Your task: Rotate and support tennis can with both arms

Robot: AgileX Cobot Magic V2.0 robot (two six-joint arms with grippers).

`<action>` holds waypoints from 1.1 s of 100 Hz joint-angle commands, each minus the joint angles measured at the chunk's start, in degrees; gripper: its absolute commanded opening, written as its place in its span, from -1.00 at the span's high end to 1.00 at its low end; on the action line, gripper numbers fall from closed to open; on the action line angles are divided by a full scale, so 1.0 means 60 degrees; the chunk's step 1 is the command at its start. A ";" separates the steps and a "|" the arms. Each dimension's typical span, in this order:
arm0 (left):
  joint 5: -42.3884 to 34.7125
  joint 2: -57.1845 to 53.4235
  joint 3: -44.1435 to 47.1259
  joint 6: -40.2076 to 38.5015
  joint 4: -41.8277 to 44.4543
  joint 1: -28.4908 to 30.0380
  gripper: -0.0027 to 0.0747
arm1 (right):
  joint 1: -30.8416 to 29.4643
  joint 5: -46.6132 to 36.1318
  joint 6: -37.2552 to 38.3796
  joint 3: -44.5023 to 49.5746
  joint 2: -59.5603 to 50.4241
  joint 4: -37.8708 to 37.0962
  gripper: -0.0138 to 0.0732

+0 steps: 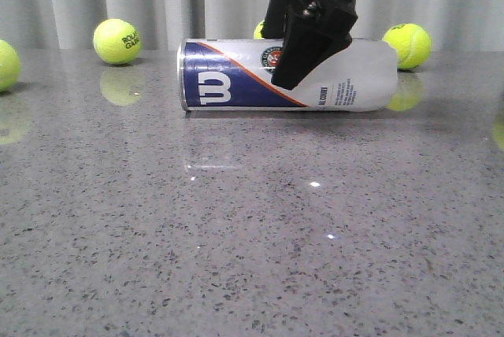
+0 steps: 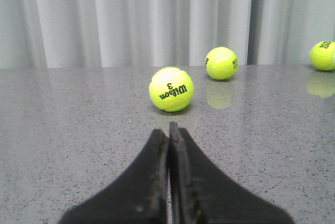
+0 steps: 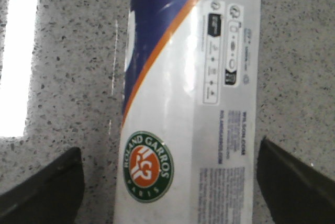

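Front view puts the tennis can (image 1: 287, 75) on its side across the far part of the grey speckled table (image 1: 252, 258), silver rim to the left, its navy panel carrying a big white "W" beside an orange stripe and a white stretch of small print too fine to read. A black arm comes down from above over the can's middle, and its gripper (image 1: 309, 46) covers part of the round crest; from here I cannot make out where the fingertips end. The right wrist view looks straight down on the same can (image 3: 191, 93): the green crest reads "ROLAND GARROS" and "PARIS" around an orange centre, with a column of symbols and blocks of tiny blue text I cannot decipher. The right gripper (image 3: 170, 182) has its jaws spread wide, one black finger (image 3: 44, 190) on each side of the can and both clear of it, grasping nothing. The left gripper (image 2: 168, 135), seen in its own wrist view, has its jaws pressed together and empty, low over the table. Just ahead of it sits a tennis ball (image 2: 171, 89) printed "Wilson 3"; two more behind are partly legible at best, one cut off by the frame edge.
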 commanded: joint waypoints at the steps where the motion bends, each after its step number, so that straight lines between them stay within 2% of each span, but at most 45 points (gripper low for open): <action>1: -0.0777 -0.0373 0.0446 -0.0076 -0.0071 0.0037 0.99 | -0.0011 -0.0489 -0.0052 -0.0337 -0.0578 0.0158 -0.82; 68: -0.0777 -0.0373 0.0446 -0.0076 -0.0071 0.0037 0.99 | -0.0030 -0.0535 0.0214 -0.0337 -0.0914 0.0149 -0.82; 89: -0.0777 -0.0373 0.0446 -0.0076 -0.0071 0.0037 0.99 | -0.0060 -0.0357 0.1665 -0.0337 -0.1744 0.0130 -0.82; 110: -0.0777 -0.0373 0.0446 -0.0076 -0.0071 0.0037 0.99 | -0.0434 -0.0357 0.4639 -0.0337 -0.2716 -0.0074 -0.82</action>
